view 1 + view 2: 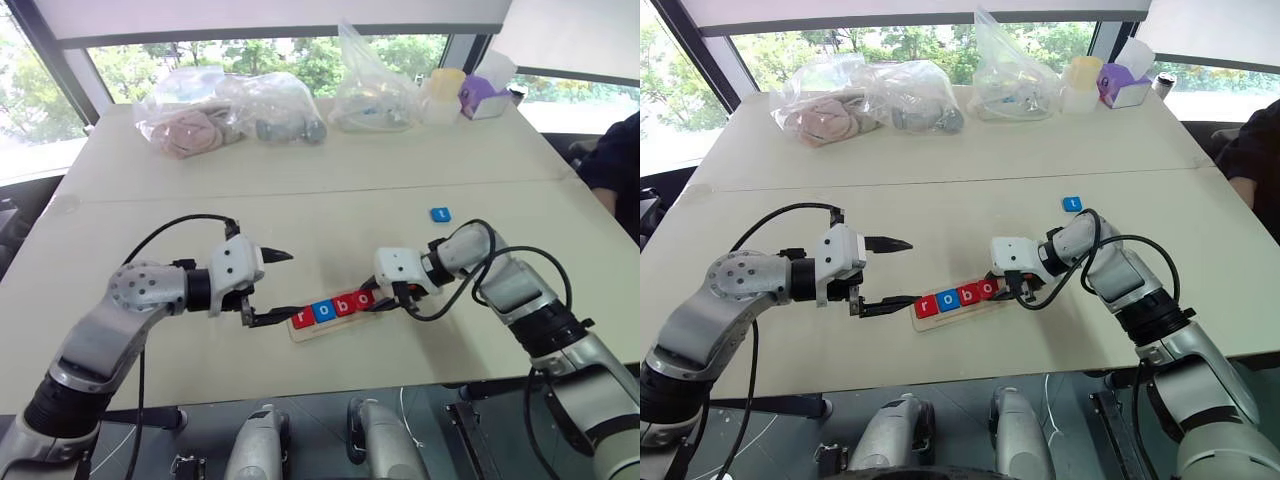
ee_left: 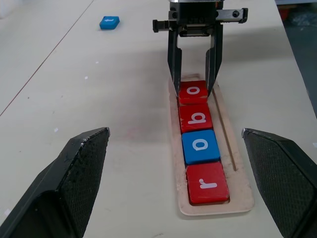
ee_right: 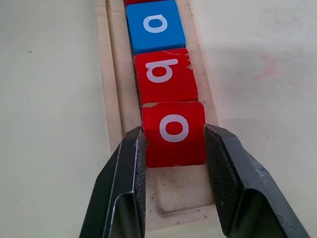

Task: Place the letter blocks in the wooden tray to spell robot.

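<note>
Red o block (image 3: 174,133) in right pincer (image 3: 174,148), apparently

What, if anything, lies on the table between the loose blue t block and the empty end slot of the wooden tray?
Nothing visible lies on the table between them. The blue t block sits apart on bare tabletop beyond the wooden tray. Only the right gripper, shut on the red o block, stands over the tray's empty end.

Three clear plastic bags (image 1: 272,108), a yellow-lidded tub (image 1: 443,95) and a purple tissue box (image 1: 485,97) line the pale bench (image 1: 300,200) at upper frame.
</note>
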{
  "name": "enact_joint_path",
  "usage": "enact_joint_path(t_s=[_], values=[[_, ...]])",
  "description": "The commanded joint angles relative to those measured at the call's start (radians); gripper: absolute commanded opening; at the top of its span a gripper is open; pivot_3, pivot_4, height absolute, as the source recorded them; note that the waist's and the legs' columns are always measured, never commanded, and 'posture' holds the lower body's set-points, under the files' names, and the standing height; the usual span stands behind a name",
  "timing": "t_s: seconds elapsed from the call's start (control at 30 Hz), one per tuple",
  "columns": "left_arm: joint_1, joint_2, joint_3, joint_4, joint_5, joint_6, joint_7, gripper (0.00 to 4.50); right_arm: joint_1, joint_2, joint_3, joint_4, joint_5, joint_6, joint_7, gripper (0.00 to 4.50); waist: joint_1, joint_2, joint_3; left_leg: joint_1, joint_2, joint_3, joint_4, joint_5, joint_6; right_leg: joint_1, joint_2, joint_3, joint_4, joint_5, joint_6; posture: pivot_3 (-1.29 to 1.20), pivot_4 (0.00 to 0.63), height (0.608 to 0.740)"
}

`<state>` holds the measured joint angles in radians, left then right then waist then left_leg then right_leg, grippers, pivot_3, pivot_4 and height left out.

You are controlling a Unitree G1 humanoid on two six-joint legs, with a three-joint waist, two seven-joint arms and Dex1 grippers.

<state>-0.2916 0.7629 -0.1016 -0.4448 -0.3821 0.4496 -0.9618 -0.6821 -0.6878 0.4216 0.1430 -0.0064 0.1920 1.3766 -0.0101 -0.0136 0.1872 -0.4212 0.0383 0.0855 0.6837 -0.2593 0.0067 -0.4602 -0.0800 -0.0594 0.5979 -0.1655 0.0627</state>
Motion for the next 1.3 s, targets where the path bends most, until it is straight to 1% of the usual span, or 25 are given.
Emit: enact_joint_path(t_s=[0.03,0.3,0.37,0.4,0.53,0.67,0.8,1.1,1.23,1.3], values=[[-0.012,0.004,0.024,-0.032,-0.009,-0.004,0.002,4.50,-0.015,0.003,-0.013,-0.001,-0.003,-0.014,0.001,1.11,0.000,0.000,0.000,0.000,0.000,0.000,0.000,0.000,0.000,0.000,0.000,0.000,0.000,0.000,0.000,0.00,0.150,0.740],[-0.015,0.006,0.027,-0.026,-0.010,-0.007,0.000,4.50,-0.020,0.008,-0.009,0.003,-0.007,-0.008,0.007,1.11,0.000,0.000,0.000,0.000,0.000,0.000,0.000,0.000,0.000,0.000,0.000,0.000,0.000,0.002,-0.003,0.00,0.150,0.740],[-0.015,0.005,0.027,-0.026,-0.009,-0.007,0.000,4.50,-0.022,0.010,-0.011,0.005,-0.007,-0.007,0.008,2.12,-0.001,0.000,0.000,0.000,0.000,0.000,0.000,0.000,0.000,0.000,0.000,0.000,0.000,0.002,-0.003,0.00,0.150,0.740],[-0.015,0.006,0.027,-0.026,-0.009,-0.007,0.000,4.50,-0.023,0.011,-0.012,0.005,-0.008,-0.007,0.008,2.50,-0.001,0.000,0.000,0.000,0.000,0.000,0.000,0.000,0.000,0.000,0.000,0.000,0.000,0.002,-0.003,0.00,0.150,0.740],[-0.015,0.005,0.027,-0.027,-0.008,-0.007,0.001,4.50,-0.036,0.006,-0.018,-0.001,-0.006,0.001,0.014,4.48,0.000,0.000,0.000,0.000,0.000,0.000,0.000,0.000,0.000,0.000,0.000,0.000,0.000,0.002,-0.003,0.00,0.150,0.740],[-0.014,0.004,0.027,-0.026,-0.008,-0.008,0.003,4.50,-0.050,-0.003,-0.047,-0.017,0.013,0.020,0.016,4.48,0.000,0.000,0.000,0.000,0.000,0.000,0.000,0.000,0.000,0.000,0.000,0.000,0.000,0.002,-0.003,0.00,0.150,0.740],[-0.013,0.002,0.024,-0.026,-0.007,-0.010,0.004,4.50,-0.065,0.003,-0.083,-0.011,0.020,0.032,-0.019,4.48,0.000,0.000,0.000,0.000,0.000,0.000,0.000,0.000,0.000,0.000,0.000,0.000,0.000,0.002,-0.003,0.00,0.150,0.740],[-0.022,-0.005,0.015,-0.022,-0.007,-0.011,0.001,4.50,-0.050,-0.027,-0.129,-0.013,0.021,0.043,-0.047,4.48,0.000,0.000,0.000,0.000,0.000,0.000,0.000,0.000,0.000,0.000,0.000,0.000,0.000,0.002,-0.003,0.00,0.150,0.740],[-0.025,-0.005,0.013,-0.016,-0.005,-0.015,-0.003,4.50,-0.036,-0.053,-0.150,-0.015,0.008,0.036,-0.081,4.48,0.000,0.000,0.000,0.000,0.000,0.000,0.000,0.000,0.000,0.000,0.000,0.000,0.000,0.002,-0.003,0.00,0.150,0.740],[-0.025,-0.004,0.012,-0.015,-0.004,-0.017,-0.005,4.50,-0.024,-0.067,-0.159,0.001,-0.031,-0.009,-0.139,4.48,0.000,0.000,0.000,0.000,0.000,0.000,0.000,0.000,0.000,0.000,0.000,0.000,0.000,0.002,-0.003,0.00,0.150,0.740]])
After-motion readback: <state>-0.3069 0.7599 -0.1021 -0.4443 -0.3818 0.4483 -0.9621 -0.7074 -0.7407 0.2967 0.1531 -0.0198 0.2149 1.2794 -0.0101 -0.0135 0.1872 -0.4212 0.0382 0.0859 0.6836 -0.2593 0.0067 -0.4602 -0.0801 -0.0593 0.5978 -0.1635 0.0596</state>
